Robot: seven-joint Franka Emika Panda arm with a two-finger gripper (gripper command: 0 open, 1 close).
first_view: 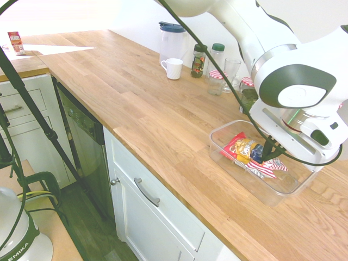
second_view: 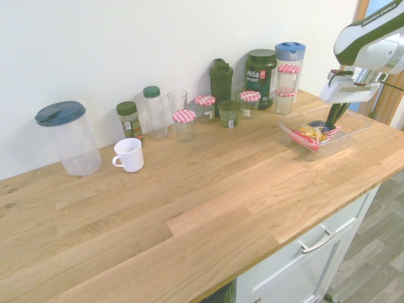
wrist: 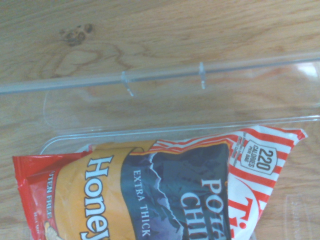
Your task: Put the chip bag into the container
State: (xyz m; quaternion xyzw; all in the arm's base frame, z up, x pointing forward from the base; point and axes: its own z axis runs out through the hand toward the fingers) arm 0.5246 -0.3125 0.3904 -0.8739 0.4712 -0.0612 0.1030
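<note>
Chip bag (first_view: 247,149) sits within the walls of the clear container (first_view: 222,161), pinched in my claw (first_view: 266,159); jaws drawn together on it. Clock reading taken from the first exterior view, 12 at the picture's top: the red end points to about 10 o'clock from my grip, the striped end spreads around 4 to 5 o'clock. The container stands on the wooden desk (first_view: 147,117). White mug (first_view: 173,69) between 10 and 11 o'clock of the container, red-checked jar (first_view: 216,82) near 11; both outside the job.

Step in hand: placing, right at the release point, I'd judge. Carrying looks done, the bag being inside the rim. Whether its whole underside touches the container floor, I can't tell.

Next move: ease down slightly if the bag hangs at all, then part my jaws and let it settle. After that, lift straight up, clear the rim, back off. I should check that the crinkly wrapper doesn't cling to a fingertip and ride up with me. Low risk of the bag dropping outside; bigger worry is nudging the light container on my way out. Task nearly complete, only release and retreat left.
</note>
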